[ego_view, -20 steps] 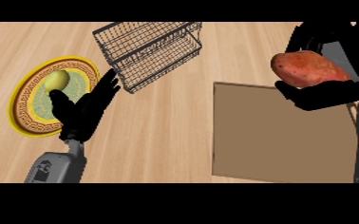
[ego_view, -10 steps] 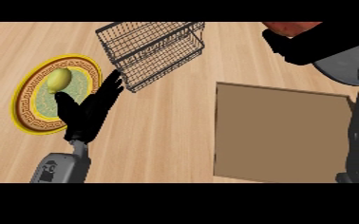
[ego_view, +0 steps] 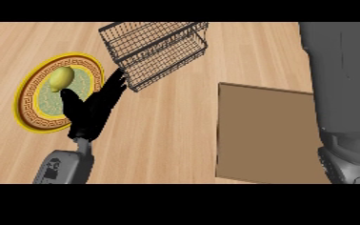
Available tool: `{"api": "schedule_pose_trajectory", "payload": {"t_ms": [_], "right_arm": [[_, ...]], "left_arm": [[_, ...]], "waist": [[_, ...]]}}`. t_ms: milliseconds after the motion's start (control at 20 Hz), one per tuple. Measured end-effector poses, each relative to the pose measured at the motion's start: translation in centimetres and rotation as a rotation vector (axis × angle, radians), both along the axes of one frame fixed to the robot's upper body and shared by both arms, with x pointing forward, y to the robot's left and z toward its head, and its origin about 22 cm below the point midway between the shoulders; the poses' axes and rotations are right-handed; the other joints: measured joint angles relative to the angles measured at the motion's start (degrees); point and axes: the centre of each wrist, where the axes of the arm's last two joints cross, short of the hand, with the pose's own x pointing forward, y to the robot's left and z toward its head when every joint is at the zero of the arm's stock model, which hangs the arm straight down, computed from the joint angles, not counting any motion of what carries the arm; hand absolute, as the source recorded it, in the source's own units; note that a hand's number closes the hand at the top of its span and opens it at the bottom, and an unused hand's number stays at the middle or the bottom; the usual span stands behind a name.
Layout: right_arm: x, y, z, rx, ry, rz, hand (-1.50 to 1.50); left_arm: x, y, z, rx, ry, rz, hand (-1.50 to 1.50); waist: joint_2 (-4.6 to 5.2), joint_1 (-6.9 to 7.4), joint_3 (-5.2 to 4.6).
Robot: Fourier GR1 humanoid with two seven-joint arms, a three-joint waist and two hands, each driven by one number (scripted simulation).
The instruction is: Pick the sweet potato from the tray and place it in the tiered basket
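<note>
The black wire tiered basket stands at the back centre of the wooden counter. The flat brown tray lies at the right with nothing showing on it. The sweet potato appears nowhere in the head view. Only my right arm's grey forearm shows, running up the right edge past the tray; its hand is beyond the top of the picture. My left hand rests open, fingers pointing up toward the basket's lower left corner, between the plate and the basket.
A round plate with a yellow rim and patterned border lies at the left, holding a lemon. Bare wooden counter stretches between the left hand and the tray.
My right hand with the sweet potato has risen toward the far right and left the picture; only the forearm is left. The left hand has barely moved.
</note>
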Motion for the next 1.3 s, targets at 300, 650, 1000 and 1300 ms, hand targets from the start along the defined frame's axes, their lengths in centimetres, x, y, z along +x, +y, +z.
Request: {"api": "schedule_pose_trajectory", "payload": {"t_ms": [300,650,1000,1300], "right_arm": [[2.8,4.7,-1.4,0.036,0.022,-0.008,1.5],[5.6,7.8,-5.0,0.085,0.038,0.023,1.5],[7.3,9.0,-8.0,0.244,0.111,0.028,-1.5],[7.9,9.6,-9.3,0.383,0.163,0.117,-1.5]], "left_arm": [[0.5,0.2,0.0,0.002,0.0,-0.01,0.0],[0.6,-0.3,0.1,0.0,-0.006,-0.012,0.0],[0.9,-1.4,0.6,0.004,-0.011,-0.039,0.0],[0.9,-2.5,0.6,-0.003,-0.029,-0.076,0.0]], "waist": [[0.18,0.33,0.02],[0.39,0.83,0.02],[0.84,2.55,0.0],[1.17,4.46,-0.04]]}}
